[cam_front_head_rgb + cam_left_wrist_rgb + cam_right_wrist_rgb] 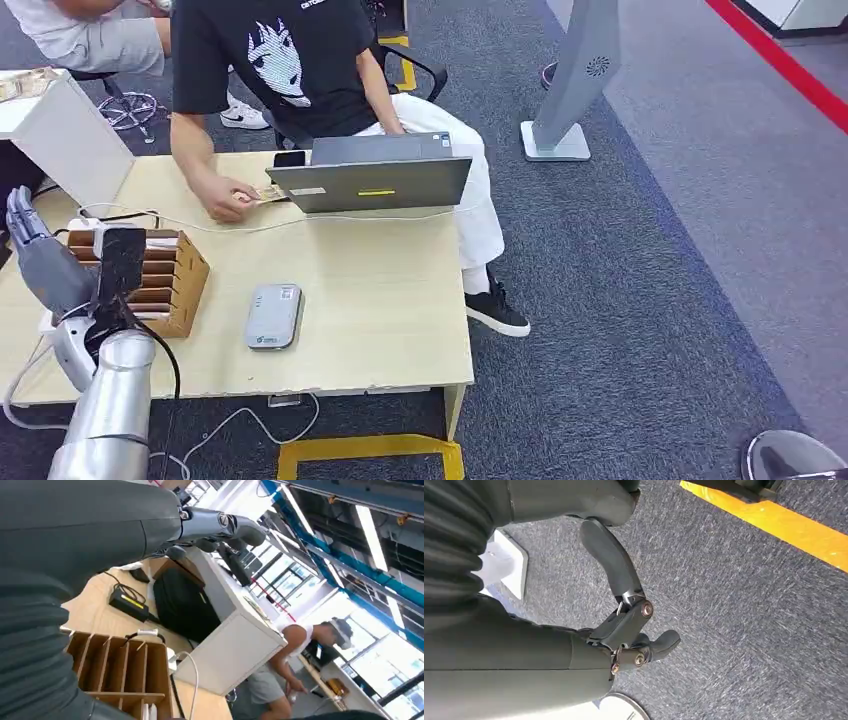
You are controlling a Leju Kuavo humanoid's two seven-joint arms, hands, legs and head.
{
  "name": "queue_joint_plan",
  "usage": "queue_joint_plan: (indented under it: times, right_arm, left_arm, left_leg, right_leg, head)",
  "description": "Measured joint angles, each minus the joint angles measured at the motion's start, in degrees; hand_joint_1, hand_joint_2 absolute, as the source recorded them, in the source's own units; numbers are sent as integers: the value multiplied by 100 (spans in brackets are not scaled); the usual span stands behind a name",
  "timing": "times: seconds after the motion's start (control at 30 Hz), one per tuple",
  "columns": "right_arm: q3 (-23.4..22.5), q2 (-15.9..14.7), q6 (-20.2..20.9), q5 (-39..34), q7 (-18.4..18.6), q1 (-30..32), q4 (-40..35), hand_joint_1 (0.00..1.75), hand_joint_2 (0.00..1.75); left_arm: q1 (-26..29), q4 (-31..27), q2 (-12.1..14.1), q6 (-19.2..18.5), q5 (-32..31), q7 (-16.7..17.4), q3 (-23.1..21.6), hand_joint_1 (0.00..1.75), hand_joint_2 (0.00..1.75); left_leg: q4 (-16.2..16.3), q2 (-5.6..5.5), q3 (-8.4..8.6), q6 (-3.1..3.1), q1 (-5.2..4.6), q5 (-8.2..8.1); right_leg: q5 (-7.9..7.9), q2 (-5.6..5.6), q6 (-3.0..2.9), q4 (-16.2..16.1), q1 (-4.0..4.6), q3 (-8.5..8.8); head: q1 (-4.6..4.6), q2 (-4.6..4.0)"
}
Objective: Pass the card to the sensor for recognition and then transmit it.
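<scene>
Your left hand [28, 240] is raised beside the wooden card rack [165, 280], fingers spread, grasping nothing. Right hand [624, 625] hangs over carpet — fingers loosely apart, nothing held. The card [266, 194] lies under a person's hand [228, 203] by the laptop [375, 180]; the grey sensor [273, 316] sits mid-table [380, 300].

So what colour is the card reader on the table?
Light grey card reader, clearest in the head view.

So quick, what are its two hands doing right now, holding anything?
Left hand: open, raised beside the wooden card rack, holding nothing.
Right hand: hanging over the carpet, fingers curled but apart, holding nothing.
</scene>
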Motion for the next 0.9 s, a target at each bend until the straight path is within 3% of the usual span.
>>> queue_joint_plan:
  times: [0.13,0.3,0.43,0.57,0.7,0.9]
  right_arm:
    - [-13,0,-7,-68,-55,18,0,0,175]
    - [-61,0,-55,-105,-77,55,0,0,175]
    - [-175,0,-87,-199,-57,124,0,0,175]
    - [-289,0,-92,-201,-28,157,-2,0,175]
    - [-341,0,-98,-201,2,161,-2,0,175]
    - [-404,0,-98,-201,2,161,-17,0,175]
  left_arm:
    - [317,-864,66,-118,-553,476,-457,0,175]
    - [804,-1982,186,-300,-780,560,-967,0,175]
    - [1504,-3101,500,-1046,-2839,1849,-1634,0,175]
    - [2141,-3827,822,-1221,-3808,2566,-2258,0,175]
    - [2475,-4238,1063,-1219,-3962,2708,-2564,0,175]
    - [2598,-4463,1218,-1221,-3967,2732,-2721,0,175]
  left_leg:
    - [0,-2,-5,0,-1,0]
    - [0,1,-9,0,-1,-1]
    - [-1,2,-11,-1,-1,-5]
    - [-1,3,-16,0,-1,-5]
    - [-1,1,-17,0,0,-4]
    - [-1,2,-16,-1,0,0]
  right_leg:
    - [0,-2,0,0,-1,-2]
    - [-1,0,0,-1,-1,-7]
    - [-3,2,0,-2,-1,-12]
    - [-3,2,0,-2,0,-18]
    - [-3,-2,0,-2,0,-19]
    - [-1,-1,-1,-1,0,-18]
  head:
    - [0,0]
    - [0,0]
    - [-2,0]
    - [2,0]
    - [2,0]
    - [2,0]
